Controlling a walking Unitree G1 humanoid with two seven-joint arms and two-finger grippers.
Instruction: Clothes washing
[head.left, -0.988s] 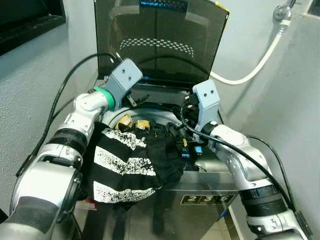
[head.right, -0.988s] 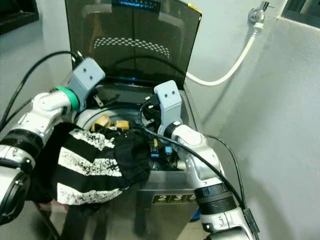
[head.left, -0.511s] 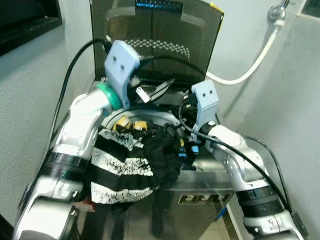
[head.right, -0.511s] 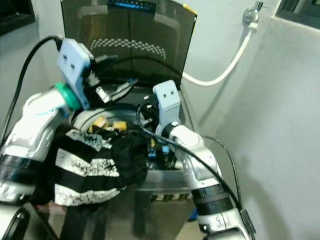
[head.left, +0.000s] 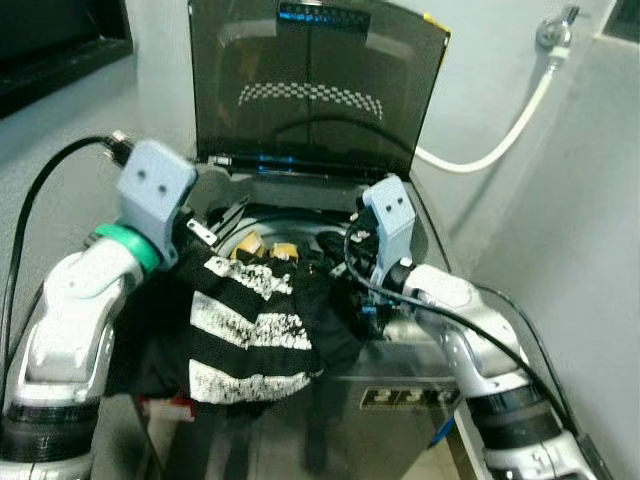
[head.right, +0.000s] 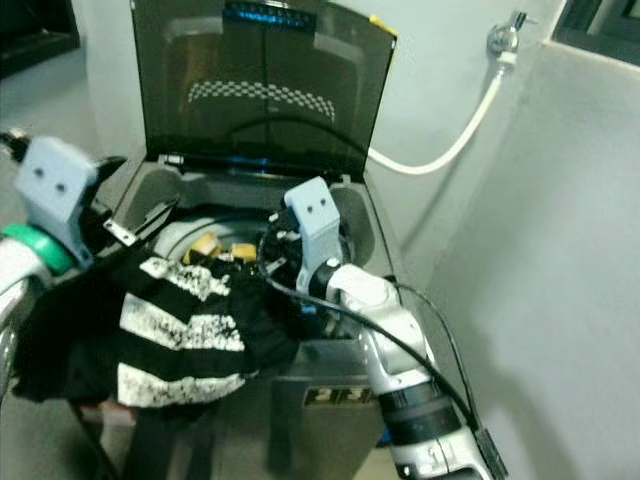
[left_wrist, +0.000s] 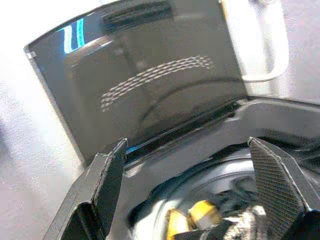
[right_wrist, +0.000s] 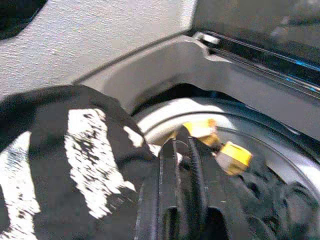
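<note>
A black garment with white stripes (head.left: 250, 330) hangs over the front left rim of the top-loading washing machine (head.left: 400, 385), and its upper part reaches into the drum. Yellow pieces (head.left: 262, 245) lie among dark cloth inside the drum. My right gripper (head.left: 347, 275) is over the drum's front edge. In the right wrist view its fingers (right_wrist: 169, 165) are shut beside the garment's black fabric (right_wrist: 75, 150). My left gripper (head.left: 218, 222) stands open at the machine's left rim above the garment; nothing lies between its fingers (left_wrist: 107, 185).
The tinted lid (head.left: 315, 90) stands upright behind the drum. A white hose (head.left: 500, 140) runs from a tap (head.left: 555, 30) on the back wall down to the machine. Walls close in on both sides, and a dark window frame (head.left: 60, 40) sits at the upper left.
My left arm swung from above the drum out to the machine's left side. The right gripper shifted slightly left over the drum, beside the cloth.
</note>
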